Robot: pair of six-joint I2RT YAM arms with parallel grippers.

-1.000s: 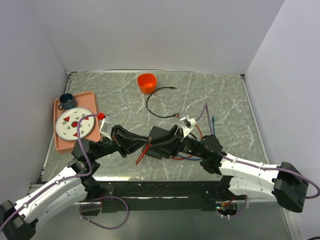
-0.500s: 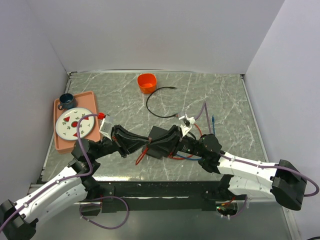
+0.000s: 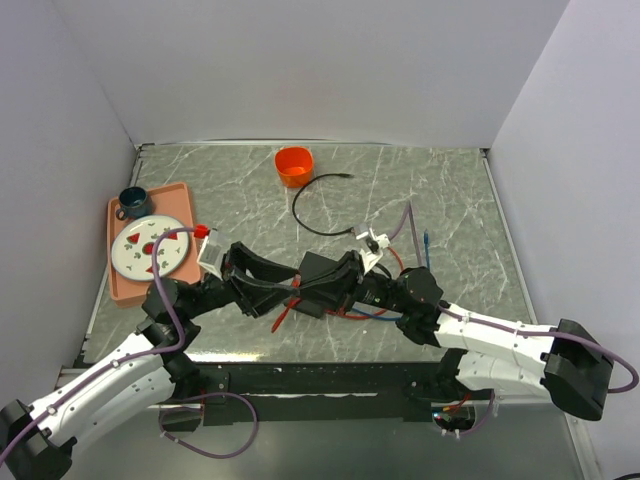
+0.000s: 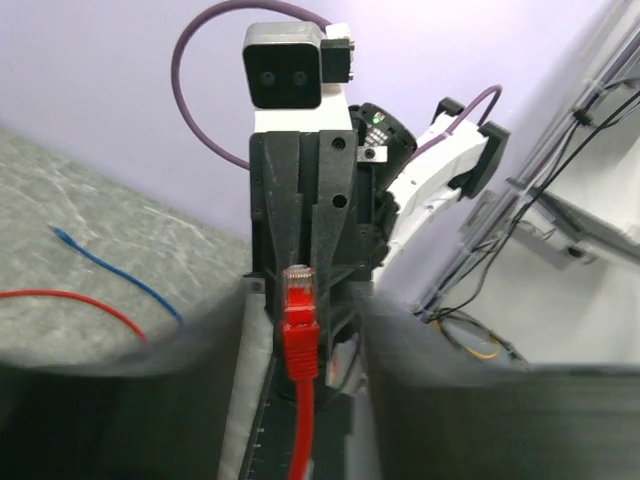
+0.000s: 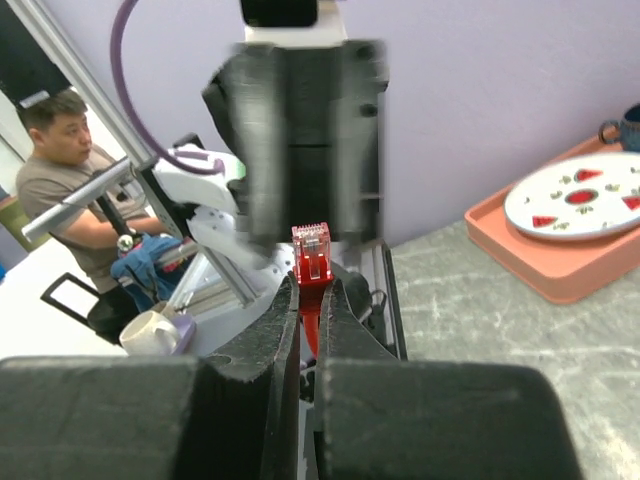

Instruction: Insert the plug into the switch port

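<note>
Red plug (image 5: 312,250) stood upright, contact end up, with its red cable (image 4: 302,400) dropping away below. It was mid-table toward the near edge, at the spot where the two grippers met nose to nose.

Right gripper (image 5: 312,288): fingers pressed together on the plug just under its head, no gap showing.

Left gripper (image 4: 300,310): faced the plug from the opposite side. Its fingers (image 4: 215,380) stood apart with the plug in the space between them, and clearance showed on both sides.

Switch port could not be made out in any view.

Containers:
- Orange cup (image 3: 294,165) was upright at the far side of the table (image 3: 240,200), showing only its orange inside.
- Salmon tray (image 3: 172,198) at the left edge carried a white plate (image 3: 130,250) with red wedge marks.
- A dark blue mug (image 3: 133,202) sat in the tray's far corner, just beside the plate.

A thin black cable (image 3: 296,212) lay curled near the cup. A blue wire (image 3: 427,245) lay to the right of the grippers.

Arms: both were high over the table. The left arm reached diagonally in from the near-left. The right arm stretched leftward from the near-right. Both wrists were about level and pointed at each other.
</note>
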